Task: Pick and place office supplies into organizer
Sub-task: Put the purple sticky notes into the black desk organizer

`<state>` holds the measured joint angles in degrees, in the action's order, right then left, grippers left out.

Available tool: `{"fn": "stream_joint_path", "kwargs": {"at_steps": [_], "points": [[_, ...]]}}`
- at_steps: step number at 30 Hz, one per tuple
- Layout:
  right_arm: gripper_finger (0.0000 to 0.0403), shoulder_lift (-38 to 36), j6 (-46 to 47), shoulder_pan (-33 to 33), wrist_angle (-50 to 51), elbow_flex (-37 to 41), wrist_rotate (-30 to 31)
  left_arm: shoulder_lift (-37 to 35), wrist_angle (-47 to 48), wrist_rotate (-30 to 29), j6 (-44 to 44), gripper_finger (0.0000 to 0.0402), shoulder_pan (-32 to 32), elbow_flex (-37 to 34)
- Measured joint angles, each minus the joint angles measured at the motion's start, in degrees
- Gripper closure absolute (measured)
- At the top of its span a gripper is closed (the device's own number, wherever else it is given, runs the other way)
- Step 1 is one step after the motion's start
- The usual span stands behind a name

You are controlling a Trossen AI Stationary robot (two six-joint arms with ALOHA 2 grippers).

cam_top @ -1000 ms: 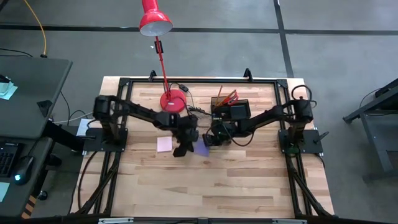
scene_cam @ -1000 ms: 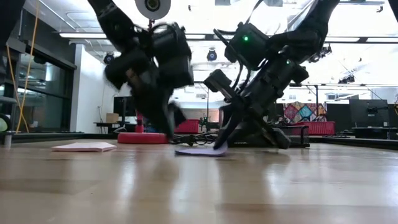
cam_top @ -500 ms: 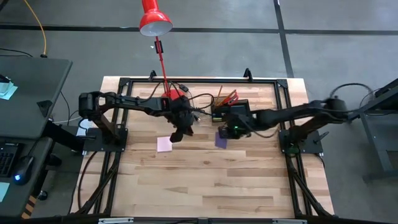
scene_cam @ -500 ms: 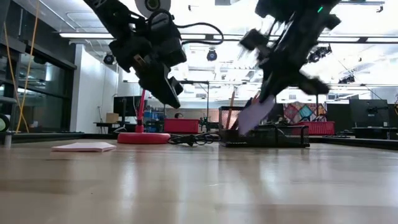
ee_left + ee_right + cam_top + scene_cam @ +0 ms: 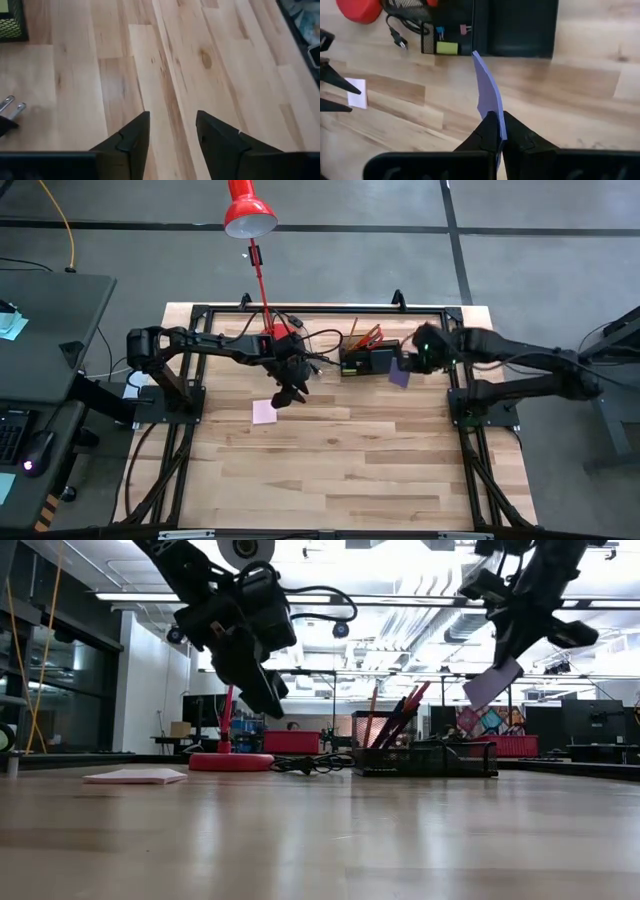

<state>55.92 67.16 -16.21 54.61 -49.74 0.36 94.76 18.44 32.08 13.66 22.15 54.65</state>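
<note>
Purple sticky-note pad hangs pinched by one edge in the right hand, whose fingers are closed tight on it, so the pad droops and curls away from the fingertips instead of lying flat. That edge grip looks chosen because a thin pad lying flat on the bench offers little else to take hold of. In the high view the right hand is lifted off the bench with the pad just beside the organizer, on the side nearer that arm's base, so the carry seems nearly done and the drop into a compartment is not yet made. From the level view the pad sits above the organizer walls, high enough to clear them. Scissors and pencils already stand in one compartment. Left hand hovers with fingers apart and empty, near the pink sticky-note pad, which lies flat below and beside it, probably its next pick
</note>
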Motion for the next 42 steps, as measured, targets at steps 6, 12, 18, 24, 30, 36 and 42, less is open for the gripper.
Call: {"fn": "stream_joint_path", "kwargs": {"at_steps": [6,12,18,24,30,36,42], "points": [[0.0403,0.9,-16.4,-15.0,0.1,0.0,-9.0,0.0,0.2,2.0,-3.5,0.0262,0.0,1.3],[0.0403,3.8,-30.3,-28.9,-0.3,0.0,-17.8,0.0,0.2,1.5,-6.3,0.0271,0.0,3.4],[0.0403,10.1,-39.0,-36.5,-6.7,0.0,-26.4,0.0,0.1,1.0,-6.5,0.0275,0.0,6.1],[0.0403,19.4,-44.7,-39.0,-7.2,-1.1,-30.2,0.0,0.2,0.5,-6.5,0.0275,0.0,6.8],[0.0403,29.3,-50.1,-39.0,-5.6,-8.5,-30.6,0.0,1.3,0.1,-6.6,0.0275,0.0,6.8],[0.0403,38.8,-53.1,-38.8,2.6,-19.6,-29.3,0.0,1.5,-0.9,-6.6,0.0275,0.0,6.8],[0.0403,42.3,-57.4,-37.3,10.6,-24.3,-26.2,-0.1,1.3,-2.6,-6.5,0.0275,0.0,6.8]]}}
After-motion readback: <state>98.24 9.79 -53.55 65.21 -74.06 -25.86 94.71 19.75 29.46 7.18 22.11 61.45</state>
